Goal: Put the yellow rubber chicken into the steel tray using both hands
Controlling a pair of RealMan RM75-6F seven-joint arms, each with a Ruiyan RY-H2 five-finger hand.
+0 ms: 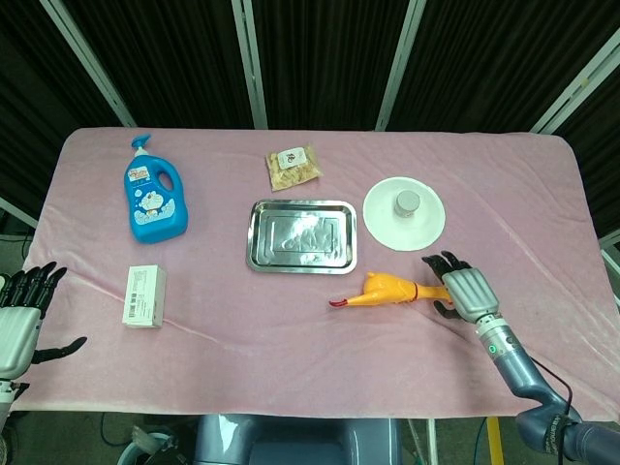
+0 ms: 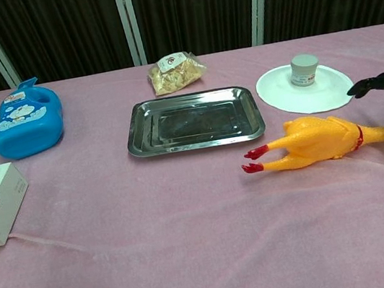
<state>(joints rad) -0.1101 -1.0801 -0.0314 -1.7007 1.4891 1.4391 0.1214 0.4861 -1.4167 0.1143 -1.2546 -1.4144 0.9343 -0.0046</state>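
Yellow rubber chicken [image 1: 392,291]: lies on its side at the lower right of centre in the head view, red feet to the left, head end to the right under the right hand.
Steel tray [image 1: 301,235]: rectangular, shiny, empty, flat at the centre of the frame, just up-left of the chicken, not touching it.

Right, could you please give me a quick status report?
Right hand open over rubber chicken's head end. Left hand open, idle. Steel tray empty, path clear.
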